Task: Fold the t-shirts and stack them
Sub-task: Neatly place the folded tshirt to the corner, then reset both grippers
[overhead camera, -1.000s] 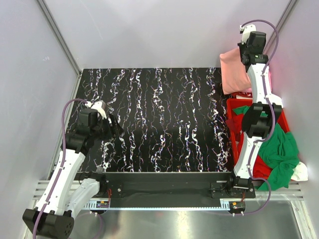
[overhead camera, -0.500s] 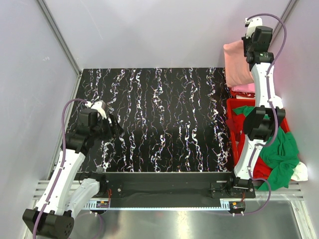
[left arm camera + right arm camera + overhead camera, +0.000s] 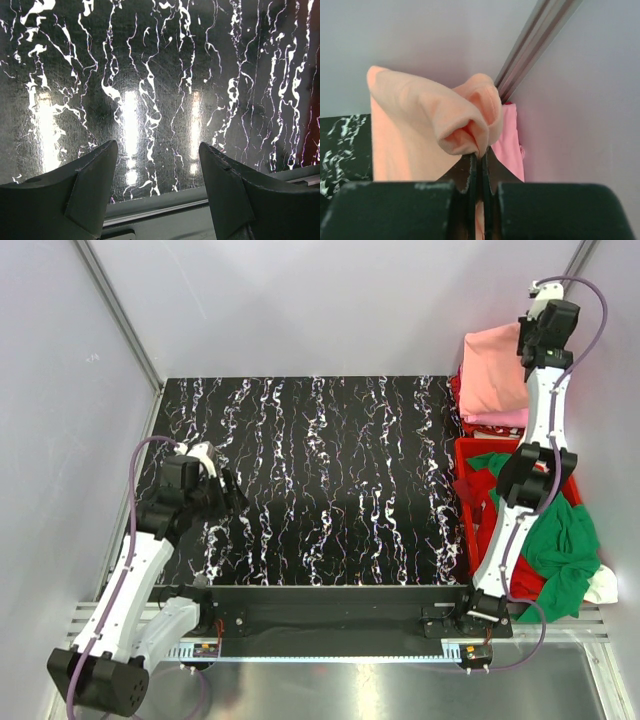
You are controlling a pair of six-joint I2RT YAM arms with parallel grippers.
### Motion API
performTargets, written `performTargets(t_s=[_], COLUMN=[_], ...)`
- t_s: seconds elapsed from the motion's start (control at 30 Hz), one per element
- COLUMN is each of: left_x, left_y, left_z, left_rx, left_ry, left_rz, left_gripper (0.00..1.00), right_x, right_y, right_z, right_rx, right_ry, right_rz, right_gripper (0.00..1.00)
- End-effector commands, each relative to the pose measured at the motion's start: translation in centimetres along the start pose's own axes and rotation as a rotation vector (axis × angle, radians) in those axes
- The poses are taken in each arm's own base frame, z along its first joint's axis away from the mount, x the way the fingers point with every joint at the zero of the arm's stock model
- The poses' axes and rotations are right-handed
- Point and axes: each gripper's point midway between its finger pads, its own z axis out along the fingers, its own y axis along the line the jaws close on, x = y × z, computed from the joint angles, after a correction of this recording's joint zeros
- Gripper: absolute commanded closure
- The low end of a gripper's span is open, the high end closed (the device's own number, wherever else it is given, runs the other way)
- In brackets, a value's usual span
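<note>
My right gripper is raised at the far right corner, shut on a bunched edge of the salmon-orange t-shirt. That shirt hangs from the jaws and drapes over a folded pink t-shirt on the table's far right. A green t-shirt spills out of the red crate, with red cloth and a bit of white cloth beside it. My left gripper hovers open over the left of the table, holding nothing.
The black marbled table is walled by grey panels on the left, back and right. A metal corner post stands just behind the held shirt. The crate fills the right near corner, and my right arm rises past it.
My right gripper has swung up and to the right toward the back corner, carrying the salmon-orange shirt over the pink one. The left arm has barely shifted.
</note>
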Motion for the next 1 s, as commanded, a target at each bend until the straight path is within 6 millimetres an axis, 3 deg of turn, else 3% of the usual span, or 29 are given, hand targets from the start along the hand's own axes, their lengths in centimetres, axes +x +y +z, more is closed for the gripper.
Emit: performTargets(t_s=[0.0,0.03,0.1,0.13,0.17,0.27,0.43,0.47,0.5,0.57,0.6,0.67,0.7,0.73,0.77,0.8,0.83,0.87,0.9,0.93,0.97], left_x=[-0.5,-0.4,-0.3,-0.2,0.0,0.0,0.0,-0.1,-0.1,-0.3,-0.3,-0.5,-0.5,-0.5,-0.7,-0.7,-0.9,-1.0,-1.1,-1.2,-1.3], left_y=[-0.2,-0.1,0.0,0.1,0.1,0.1,0.1,0.0,0.0,-0.2,-0.2,-0.3,-0.3,-0.4,-0.4,-0.5,-0.6,-0.7,-1.2,-1.4,-1.7], left_z=[0.5,0.6,0.9,1.0,1.1,1.1,1.1,0.9,0.8,0.5,0.4,0.3,0.3,0.2,0.0,-0.1,-0.3,-0.5,-0.8,-1.1,-1.4], left_rx=[0.01,0.006,-0.001,-0.006,-0.008,-0.008,-0.012,-0.008,-0.007,0.001,0.006,0.014,0.013,0.013,0.015,0.017,0.023,0.032,0.061,0.071,0.086], left_ry=[-0.01,-0.003,0.01,0.018,0.029,0.029,0.028,0.018,0.014,-0.001,-0.005,-0.017,-0.019,-0.02,-0.028,-0.032,-0.046,-0.057,-0.061,-0.072,-0.079], left_rz=[-0.008,-0.011,-0.012,-0.018,-0.018,-0.015,-0.014,-0.014,-0.012,-0.008,-0.007,-0.003,-0.002,0.0,0.0,0.004,0.007,0.013,0.02,0.033,0.037], left_gripper=[0.28,0.28,0.28,0.29,0.29,0.29,0.29,0.28,0.28,0.28,0.28,0.28,0.28,0.28,0.28,0.28,0.28,0.28,0.28,0.28,0.28], right_x=[0.0,1.7,3.0,4.3,4.8,4.4,-0.2,-0.1,-2.8,-4.5,-7.5,-8.7,-11.3,-12.2,-10.4,-12.5,-12.8,-9.4,-10.3,-9.5,-5.1], right_y=[-1.0,-1.6,-2.8,-4.0,-5.2,-7.8,-11.0,-11.0,-11.3,-10.3,-10.1,-7.4,-6.8,-4.4,-2.0,-1.1,2.6,5.3,6.1,9.0,11.4], right_z=[3.0,4.4,5.6,6.6,6.9,6.9,3.1,2.6,0.5,-1.2,-3.9,-5.7,-9.1,-10.4,-10.5,-14.4,-15.8,-15.8,-19.5,-20.9,-21.1], right_rx=[-0.015,-0.002,0.054,0.099,0.155,0.223,0.348,0.352,0.347,0.291,0.262,0.151,0.13,0.087,0.06,0.049,-0.009,-0.05,-0.077,-0.153,-0.194], right_ry=[-0.083,-0.075,-0.07,-0.065,-0.064,-0.109,-0.187,-0.184,-0.227,-0.25,-0.3,-0.305,-0.345,-0.343,-0.283,-0.329,-0.32,-0.235,-0.261,-0.226,-0.114], right_rz=[0.051,0.064,0.095,0.101,0.109,0.171,0.216,0.239,0.256,0.334,0.356,0.479,0.505,0.51,0.496,0.498,0.497,0.492,0.526,0.627,0.667], right_gripper=[0.98,0.88,0.47,0.15,0.09,0.03,0.01,0.0,0.0,0.0,0.0,0.0,0.0,0.0,0.0,0.0,0.0,0.0,0.0,0.0,0.0])
